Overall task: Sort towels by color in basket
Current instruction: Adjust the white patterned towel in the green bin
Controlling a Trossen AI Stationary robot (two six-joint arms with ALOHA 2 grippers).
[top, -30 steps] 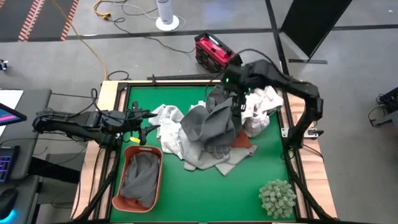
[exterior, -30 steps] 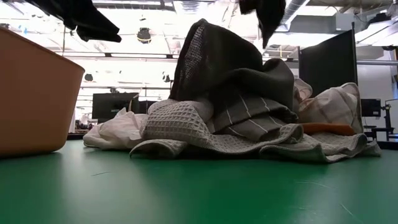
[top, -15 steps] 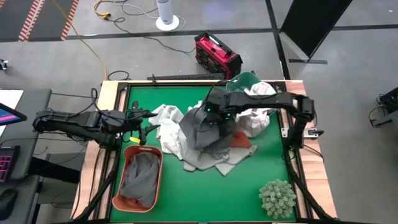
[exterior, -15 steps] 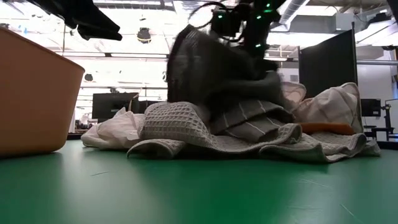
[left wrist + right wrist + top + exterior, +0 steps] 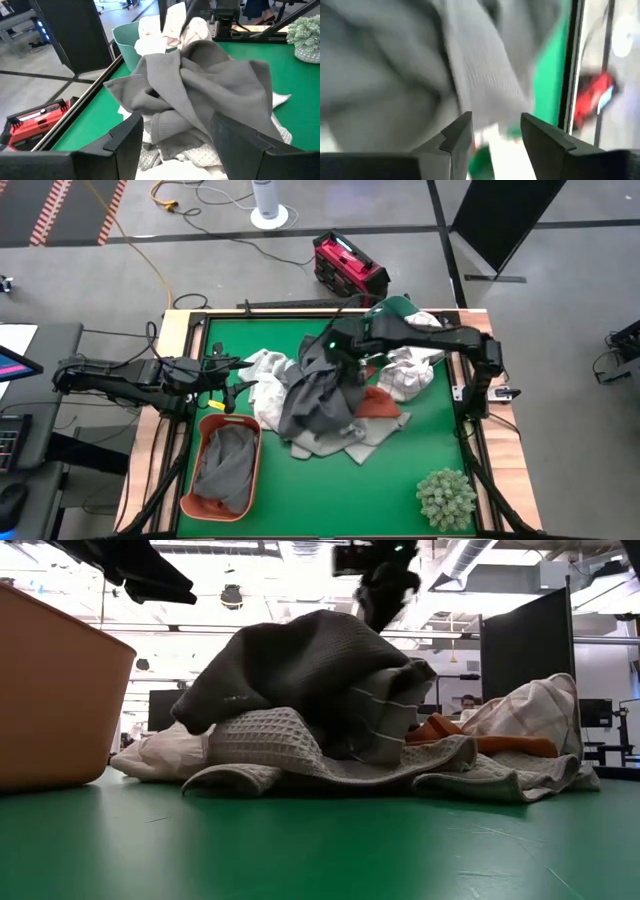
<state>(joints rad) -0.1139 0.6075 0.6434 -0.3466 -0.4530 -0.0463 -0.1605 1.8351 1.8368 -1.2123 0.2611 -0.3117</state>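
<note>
Waiting beyond the pile's left edge, the left gripper (image 5: 232, 383) hovers with its fingers parted and nothing between them, just above the orange basket (image 5: 196, 498). That basket already holds a folded grey towel (image 5: 226, 462), so it appears to serve as the grey bin. To the right of this idle gripper lies the heap of towels: a white towel (image 5: 262, 376) nearest it, a pale grey waffle towel (image 5: 330, 442) underneath, and a dark grey towel (image 5: 320, 392) draped over the top. The right gripper (image 5: 338, 350) moves fast by the dark grey towel's right side, seemingly having just flung it leftward over the pile. Its fingers (image 5: 455, 139) stand partly apart with grey cloth blurred right behind them; whether they actually grip the fabric cannot be told. Right of this gripper lie a rust-orange towel (image 5: 381, 403) and a white checked towel (image 5: 408, 372), beside a teal basket (image 5: 397, 308). A spiky green plant ball (image 5: 446, 497) sits well apart, nearer the front corner.
</note>
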